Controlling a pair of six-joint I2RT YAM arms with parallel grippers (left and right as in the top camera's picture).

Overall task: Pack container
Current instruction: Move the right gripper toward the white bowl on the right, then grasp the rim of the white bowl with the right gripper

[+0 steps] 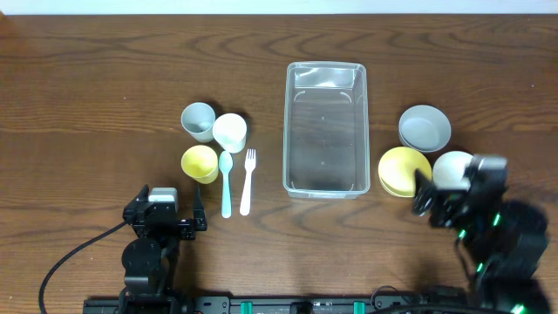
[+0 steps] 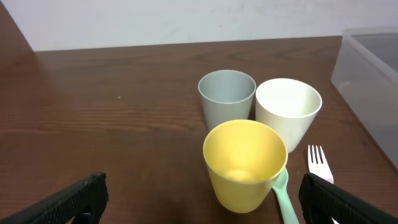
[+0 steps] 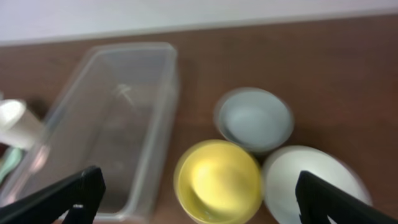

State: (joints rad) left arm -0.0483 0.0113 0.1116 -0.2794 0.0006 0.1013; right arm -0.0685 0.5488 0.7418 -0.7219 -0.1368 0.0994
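The clear plastic container [image 1: 324,129] stands empty at the table's middle; it also shows in the right wrist view [image 3: 109,118] and at the left wrist view's right edge [image 2: 373,74]. Left of it stand a grey cup [image 1: 198,120], a white cup [image 1: 230,132] and a yellow cup [image 1: 200,162], with a green spoon [image 1: 226,181] and a white fork [image 1: 248,180]. Right of it sit a grey bowl [image 1: 425,128], a yellow bowl [image 1: 404,170] and a white bowl [image 1: 452,167]. My left gripper [image 2: 205,202] is open, just short of the yellow cup [image 2: 245,163]. My right gripper [image 3: 199,199] is open above the yellow bowl [image 3: 217,180].
The table is dark wood [image 1: 96,105]. A black cable [image 1: 70,262] runs from the left arm at the front left. A pale wall lies beyond the table's far edge [image 2: 186,18].
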